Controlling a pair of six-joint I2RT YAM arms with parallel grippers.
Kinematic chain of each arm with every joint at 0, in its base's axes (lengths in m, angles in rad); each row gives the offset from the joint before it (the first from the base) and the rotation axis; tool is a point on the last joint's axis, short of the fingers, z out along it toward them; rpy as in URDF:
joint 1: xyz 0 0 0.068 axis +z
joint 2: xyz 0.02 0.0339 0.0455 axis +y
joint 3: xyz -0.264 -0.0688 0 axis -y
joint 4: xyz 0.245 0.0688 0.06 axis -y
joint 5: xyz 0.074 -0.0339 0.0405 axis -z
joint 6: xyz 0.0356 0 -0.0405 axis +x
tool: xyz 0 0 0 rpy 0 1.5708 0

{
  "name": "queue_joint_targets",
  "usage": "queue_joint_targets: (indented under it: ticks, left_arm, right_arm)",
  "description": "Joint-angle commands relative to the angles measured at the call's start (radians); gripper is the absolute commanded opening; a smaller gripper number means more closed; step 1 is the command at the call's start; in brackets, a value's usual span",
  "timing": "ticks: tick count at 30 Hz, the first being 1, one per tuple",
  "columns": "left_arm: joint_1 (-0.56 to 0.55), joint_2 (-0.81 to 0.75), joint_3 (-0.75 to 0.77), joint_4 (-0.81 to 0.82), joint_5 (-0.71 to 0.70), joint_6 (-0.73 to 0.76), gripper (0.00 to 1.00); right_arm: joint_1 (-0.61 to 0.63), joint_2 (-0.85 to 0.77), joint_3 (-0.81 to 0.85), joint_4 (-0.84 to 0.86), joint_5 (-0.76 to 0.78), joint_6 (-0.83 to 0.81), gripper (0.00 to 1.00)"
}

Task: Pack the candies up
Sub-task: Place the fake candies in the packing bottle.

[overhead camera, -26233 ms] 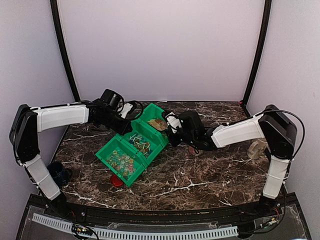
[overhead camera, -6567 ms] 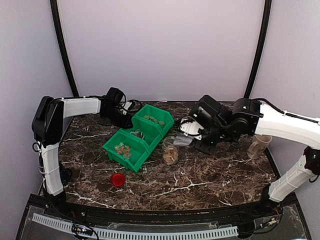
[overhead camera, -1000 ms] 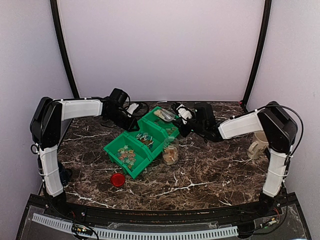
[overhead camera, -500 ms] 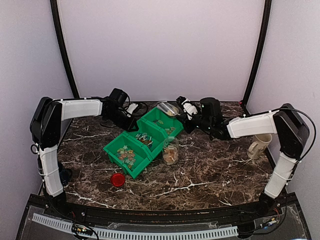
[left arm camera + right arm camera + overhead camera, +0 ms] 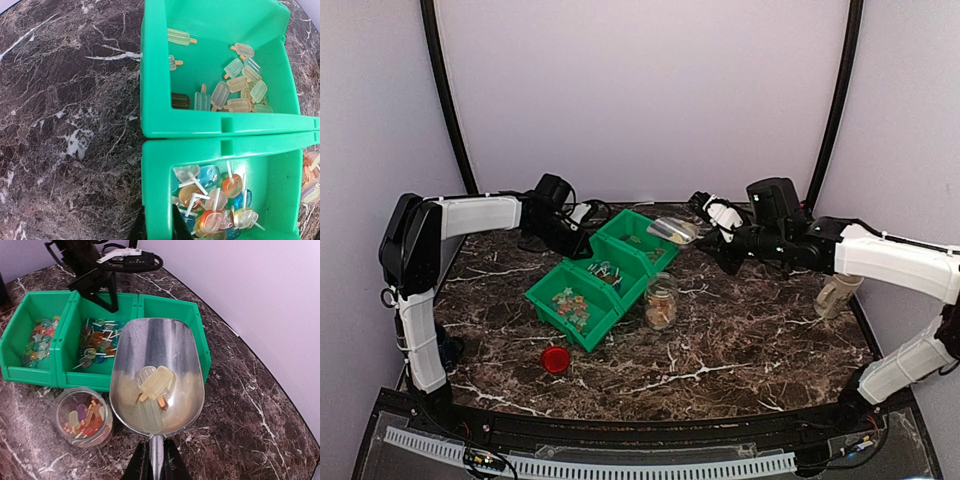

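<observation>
My right gripper [image 5: 156, 454] is shut on the handle of a metal scoop [image 5: 157, 365]. The scoop holds a few pale yellow popsicle-shaped candies [image 5: 156, 382] and hangs level just right of the far green compartment, above and behind the glass jar [image 5: 82, 416]. In the top view the scoop [image 5: 673, 231] sits to the left of that gripper [image 5: 712, 237]. The jar [image 5: 661, 302] is partly filled with candies. My left gripper [image 5: 161, 229] pinches the rim of the green three-compartment bin [image 5: 155, 125], beside lollipop candies [image 5: 215, 200].
A round red lid [image 5: 555, 359] lies on the marble in front of the bin [image 5: 553, 322]. A beige mug [image 5: 835, 290] stands at the right edge. Cables trail behind the left gripper [image 5: 577, 243]. Black frame posts rise at both back corners.
The right arm has lifted the scoop out of the far compartment and drawn it back to the right, with candies in it. The left gripper has kept its hold on the bin.
</observation>
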Motion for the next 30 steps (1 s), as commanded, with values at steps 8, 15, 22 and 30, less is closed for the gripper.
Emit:
queue_joint_targets:
  ticks: [8, 15, 22, 30]
  left_arm:
    - [0.005, -0.059, 0.056, 0.038, 0.044, -0.039, 0.0]
    - [0.006, -0.056, 0.058, 0.035, 0.043, -0.038, 0.0]
    - [0.008, -0.052, 0.06, 0.038, 0.046, -0.041, 0.0]
    - [0.009, -0.055, 0.06, 0.034, 0.045, -0.041, 0.0]
  right_arm:
    - [0.133, -0.133, 0.049, -0.317, 0.127, 0.007, 0.0]
    - [0.174, -0.149, 0.066, -0.411, 0.173, 0.041, 0.0]
    - [0.208, -0.134, 0.109, -0.5, 0.217, 0.051, 0.0]
    - [0.253, -0.06, 0.211, -0.624, 0.28, 0.041, 0.0]
